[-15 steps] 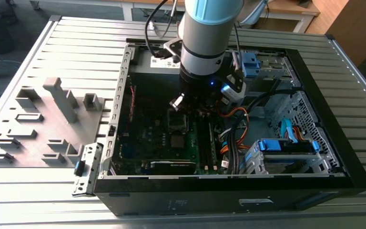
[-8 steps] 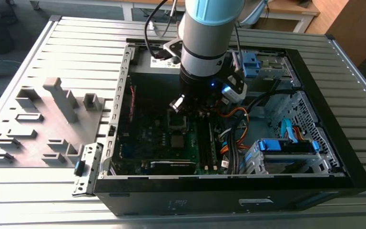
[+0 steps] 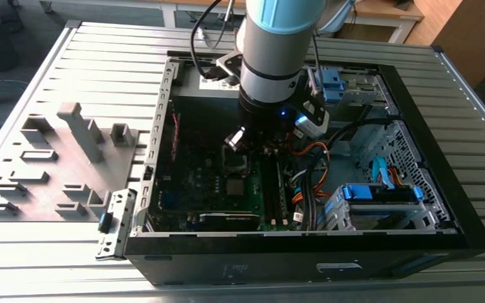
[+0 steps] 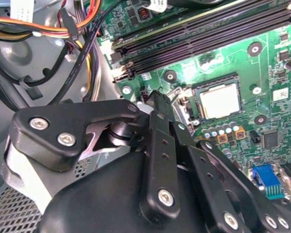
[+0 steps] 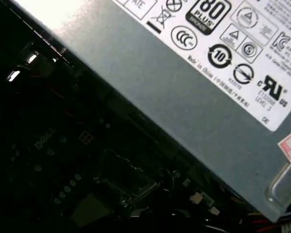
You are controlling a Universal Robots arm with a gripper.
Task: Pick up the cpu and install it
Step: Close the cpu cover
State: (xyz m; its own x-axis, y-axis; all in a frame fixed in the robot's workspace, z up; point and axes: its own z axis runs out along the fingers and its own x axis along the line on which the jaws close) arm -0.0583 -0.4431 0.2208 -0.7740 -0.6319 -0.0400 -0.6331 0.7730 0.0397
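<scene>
An open computer case (image 3: 293, 255) lies on its side on a slatted metal counter (image 3: 99, 63), with a robot arm reaching down into it. The end effector (image 3: 259, 144) hangs low over the green motherboard (image 4: 184, 73).

In the second wrist view, the cpu (image 4: 219, 101) is a small, thin square with a pale metal top. It lies flat inside the black frame of its socket (image 4: 216, 80), below the long dark memory slots (image 4: 199, 36). The tip of the end effector (image 4: 157, 97) sits just beside the socket, apart from the chip. Nothing shows in its grasp, and it is closed.

In the first wrist view, a grey power supply (image 5: 150, 77) with a white label looms over the dim board.

The cpu is likely very light and stiff, with a smooth top that could slip. Its underside contacts are probably delicate. The safest hold seems to be on two opposite edges, keeping it level and using gentle pressure.
</scene>
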